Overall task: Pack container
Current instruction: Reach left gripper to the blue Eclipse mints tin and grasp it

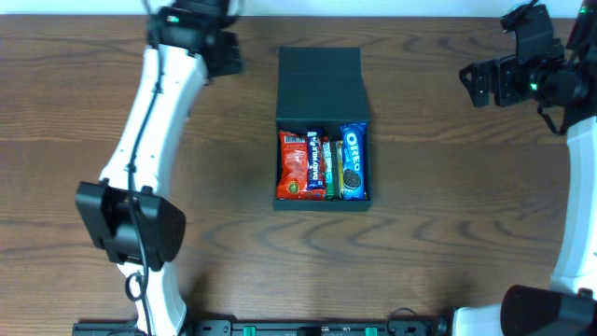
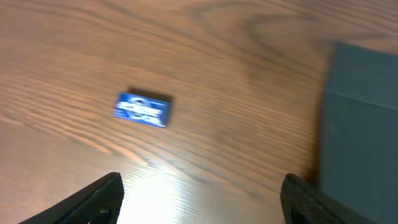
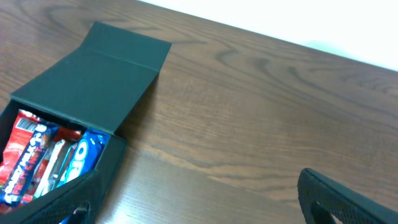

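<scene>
The container [image 1: 322, 198] is a dark green-black box in the middle of the table, its flap lid [image 1: 319, 82] lying open behind it. Inside lie a red packet [image 1: 293, 164], a Dairy Milk bar [image 1: 315, 157] and a blue Oreo pack [image 1: 353, 162]. My left gripper [image 1: 224, 54] hovers over the table's back left, left of the lid. In the left wrist view it [image 2: 202, 200] is open and empty above bare wood, with a small blue packet [image 2: 142, 109] lying ahead. My right gripper [image 1: 478, 84], at the back right, is open and empty [image 3: 199, 200].
The right wrist view shows the container [image 3: 109, 163] to the lower left, with its lid [image 3: 93, 74] and its snacks, and the table's far edge [image 3: 280, 42] beyond. The left arm [image 1: 149, 140] stretches along the table's left side and the right arm [image 1: 574, 215] along the right edge.
</scene>
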`<state>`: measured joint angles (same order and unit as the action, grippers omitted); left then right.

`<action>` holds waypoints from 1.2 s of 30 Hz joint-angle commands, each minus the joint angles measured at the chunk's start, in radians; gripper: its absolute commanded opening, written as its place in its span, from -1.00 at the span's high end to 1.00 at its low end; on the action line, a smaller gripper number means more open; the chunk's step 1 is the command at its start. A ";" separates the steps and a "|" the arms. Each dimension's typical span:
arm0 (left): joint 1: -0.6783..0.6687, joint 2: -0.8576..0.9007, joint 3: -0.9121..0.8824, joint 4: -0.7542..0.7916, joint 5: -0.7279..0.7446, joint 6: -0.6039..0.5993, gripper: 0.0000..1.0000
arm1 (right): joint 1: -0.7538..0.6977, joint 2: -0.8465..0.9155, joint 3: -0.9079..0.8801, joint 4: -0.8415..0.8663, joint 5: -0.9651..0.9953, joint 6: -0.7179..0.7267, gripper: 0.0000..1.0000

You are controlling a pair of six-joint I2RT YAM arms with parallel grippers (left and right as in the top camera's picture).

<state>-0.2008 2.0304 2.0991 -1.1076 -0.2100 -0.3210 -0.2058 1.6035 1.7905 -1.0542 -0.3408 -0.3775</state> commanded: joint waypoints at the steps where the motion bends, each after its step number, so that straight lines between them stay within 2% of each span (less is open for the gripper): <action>1: 0.081 0.062 0.009 -0.007 0.044 -0.007 -0.65 | -0.010 0.000 0.001 0.003 -0.008 -0.013 -0.98; 4: 0.137 0.119 0.009 -0.029 0.075 -0.222 -0.57 | -0.010 0.000 0.001 0.001 -0.008 -0.012 -0.97; 7: 0.165 0.183 0.009 -0.036 0.074 -0.471 -0.73 | -0.010 0.000 0.001 -0.003 -0.008 0.019 -0.99; 9: 0.175 0.227 0.009 -0.016 0.082 -0.630 -0.75 | -0.010 0.000 0.001 -0.005 -0.008 0.041 -0.99; 14: 0.182 0.299 0.009 0.078 0.153 -0.827 -0.69 | -0.010 0.000 0.001 -0.019 -0.008 0.063 -0.99; 18: 0.200 0.325 0.009 0.124 0.156 -0.993 -0.63 | -0.010 0.000 0.001 -0.047 -0.008 0.071 -0.99; 26: 0.275 0.340 0.008 0.106 0.218 -1.209 -0.62 | -0.010 0.000 -0.007 -0.069 -0.008 0.071 -0.98; 32: 0.319 0.386 0.008 0.102 0.341 -1.228 -0.54 | -0.010 0.002 -0.017 -0.071 -0.008 0.071 -0.98; 36: 0.320 0.409 0.008 0.114 0.321 -1.224 -0.48 | -0.010 0.002 -0.018 -0.071 -0.007 0.071 -0.99</action>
<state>0.1226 2.4088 2.0991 -0.9936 0.0998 -1.5246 -0.2058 1.6035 1.7832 -1.1252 -0.3408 -0.3218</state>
